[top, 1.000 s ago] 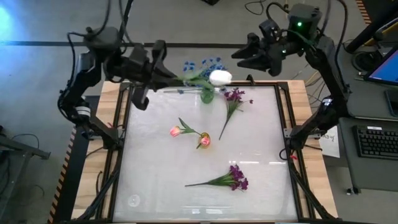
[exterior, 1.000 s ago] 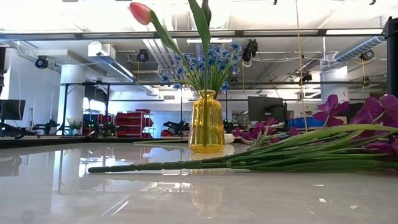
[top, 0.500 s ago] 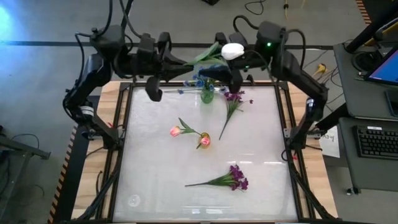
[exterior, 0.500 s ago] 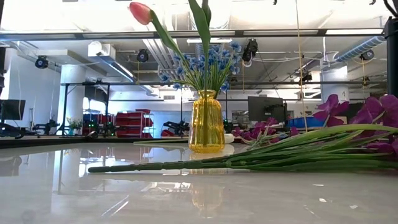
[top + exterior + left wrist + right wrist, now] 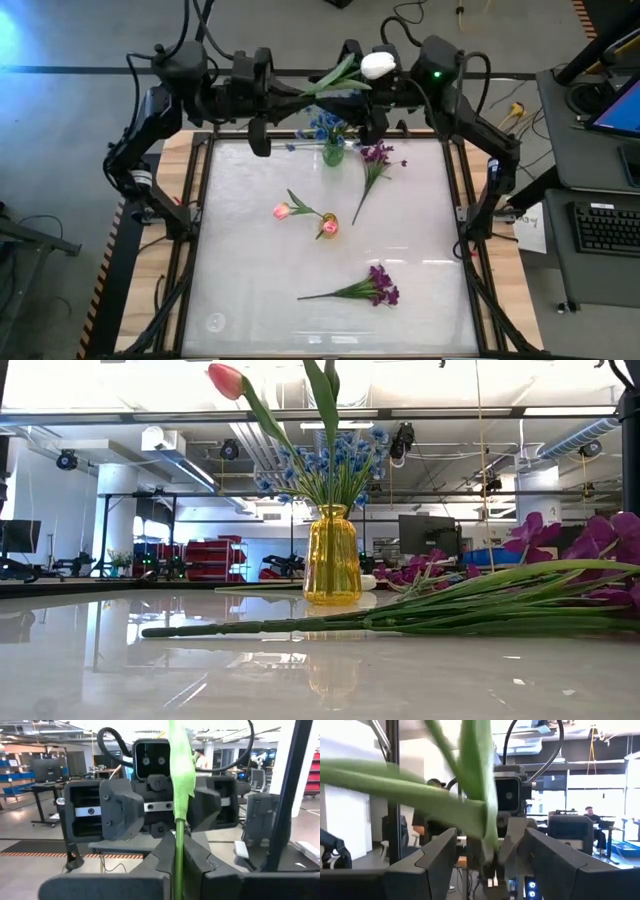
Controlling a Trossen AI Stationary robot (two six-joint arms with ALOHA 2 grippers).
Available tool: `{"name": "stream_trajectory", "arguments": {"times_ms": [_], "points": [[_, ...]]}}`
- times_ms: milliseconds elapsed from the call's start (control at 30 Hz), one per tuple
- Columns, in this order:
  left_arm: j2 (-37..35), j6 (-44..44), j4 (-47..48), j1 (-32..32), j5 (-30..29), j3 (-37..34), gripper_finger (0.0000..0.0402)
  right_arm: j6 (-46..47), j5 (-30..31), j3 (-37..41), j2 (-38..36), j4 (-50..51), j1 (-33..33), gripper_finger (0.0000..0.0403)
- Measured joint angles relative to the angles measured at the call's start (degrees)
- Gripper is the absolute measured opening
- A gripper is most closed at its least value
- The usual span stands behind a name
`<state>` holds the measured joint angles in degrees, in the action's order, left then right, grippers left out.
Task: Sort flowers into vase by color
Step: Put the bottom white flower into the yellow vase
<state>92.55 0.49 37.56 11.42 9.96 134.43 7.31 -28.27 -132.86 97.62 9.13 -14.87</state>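
Note:
A white tulip hangs in the air over the table's far edge, its bud (image 5: 377, 65) toward the right arm and its green leaves (image 5: 335, 78) in the middle. My left gripper (image 5: 285, 93) is shut on the green stem (image 5: 178, 837). My right gripper (image 5: 490, 852) faces it, open, one finger on each side of the leaves (image 5: 475, 795), apart from them. A green vase stands at the far middle with blue blossoms (image 5: 322, 125) in it. A pink bud (image 5: 226, 378) shows above the yellow vase. My left gripper pinches the tulip's stem (image 5: 178, 862) near its lower end between its two fingers. The fingers come level from the table's left, and the stem runs on from them along their line toward the right arm. The flower is lifted clear, about level.
Two pink tulips (image 5: 285, 210) (image 5: 328, 226) stand in the yellow vase mid-table. One purple sprig (image 5: 375, 160) lies right of the green vase, another (image 5: 375, 288) near the front. The table's left and right parts are bare glossy top (image 5: 240, 270).
My right gripper has swung from the far right toward the table's left and turned to face the left gripper, coming around the tulip's leaves. My left gripper has tipped up to level, and the tulip's bud has swung toward the far edge, away from the vase.

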Motion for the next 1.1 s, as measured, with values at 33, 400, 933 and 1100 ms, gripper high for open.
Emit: {"name": "stream_trajectory", "arguments": {"times_ms": [33,400,933,1100], "points": [[0.08,0.01,0.17,0.00,-0.04,0.00,0.0000,0.58,0.31,0.00,0.23,-0.50,0.00,0.0224],[0.81,-0.53,0.07,0.02,-0.60,-0.98,0.0006,0.97,4.50,0.02,1.75,-1.17,0.00,0.0128],[-1.86,-2.62,13.72,0.04,-0.80,-0.98,0.0223,2.19,6.28,-0.08,-1.57,9.82,-0.95,0.0014],[-3.73,-3.58,20.85,0.04,-2.02,-0.98,0.0265,3.84,7.60,-1.07,-4.11,21.78,-2.20,0.0013]]}}
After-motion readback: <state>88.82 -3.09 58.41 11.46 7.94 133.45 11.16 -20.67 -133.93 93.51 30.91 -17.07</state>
